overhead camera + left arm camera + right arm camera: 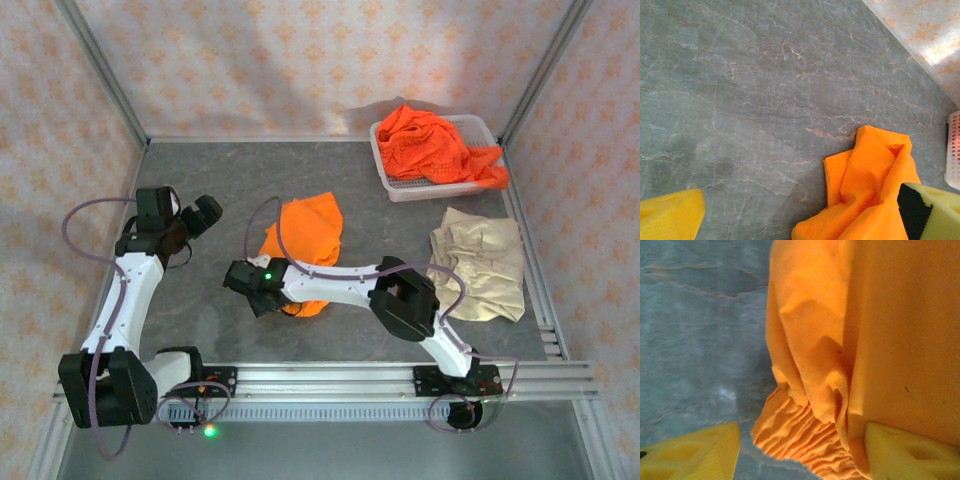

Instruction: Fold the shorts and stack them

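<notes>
Shorts (855,340) edge within right pincer (802,455), open table (690,340)

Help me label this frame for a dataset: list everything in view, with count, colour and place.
loose shorts: one, orange, mid-table, crumpled.
heaped shorts: count unclear, bright orange, piled in the basket.
beige shorts: one, beige, right side of the table, nearer than the basket.
basket: one, white mesh, far right corner.
table: one, grey marbled.
left fingers: pair, yellow, open, over the table left of the loose shorts.
right fingers: pair, yellow, open, either side of the loose shorts' gathered waistband.
</notes>
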Action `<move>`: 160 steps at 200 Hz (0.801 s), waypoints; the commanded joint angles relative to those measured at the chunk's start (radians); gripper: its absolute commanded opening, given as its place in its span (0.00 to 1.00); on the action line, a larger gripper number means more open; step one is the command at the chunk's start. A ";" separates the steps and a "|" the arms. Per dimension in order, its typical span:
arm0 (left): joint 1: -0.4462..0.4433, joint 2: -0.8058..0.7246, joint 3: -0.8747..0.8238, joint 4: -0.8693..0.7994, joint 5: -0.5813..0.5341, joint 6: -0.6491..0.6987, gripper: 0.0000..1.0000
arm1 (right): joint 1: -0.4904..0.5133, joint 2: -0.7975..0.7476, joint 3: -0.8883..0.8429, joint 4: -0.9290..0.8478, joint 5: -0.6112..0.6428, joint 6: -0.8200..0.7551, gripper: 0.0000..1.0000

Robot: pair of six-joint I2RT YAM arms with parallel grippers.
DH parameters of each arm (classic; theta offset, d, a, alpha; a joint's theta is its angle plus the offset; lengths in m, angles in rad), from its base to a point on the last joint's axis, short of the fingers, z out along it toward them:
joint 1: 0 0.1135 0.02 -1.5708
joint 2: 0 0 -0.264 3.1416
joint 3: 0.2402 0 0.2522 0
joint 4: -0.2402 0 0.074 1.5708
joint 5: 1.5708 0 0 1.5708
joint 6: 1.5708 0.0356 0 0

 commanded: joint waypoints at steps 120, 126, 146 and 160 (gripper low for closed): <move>0.009 -0.072 -0.067 0.041 0.027 -0.010 1.00 | -0.096 -0.029 0.152 -0.122 0.100 -0.125 0.01; 0.009 -0.076 -0.066 0.045 0.027 -0.010 1.00 | -0.099 -0.035 0.192 -0.136 0.099 -0.160 0.00; 0.008 -0.086 -0.059 0.055 0.029 -0.012 1.00 | -0.103 -0.034 0.387 -0.213 0.095 -0.297 0.00; 0.010 -0.092 -0.049 0.058 0.036 -0.012 1.00 | -0.106 -0.028 0.545 -0.284 0.087 -0.374 0.00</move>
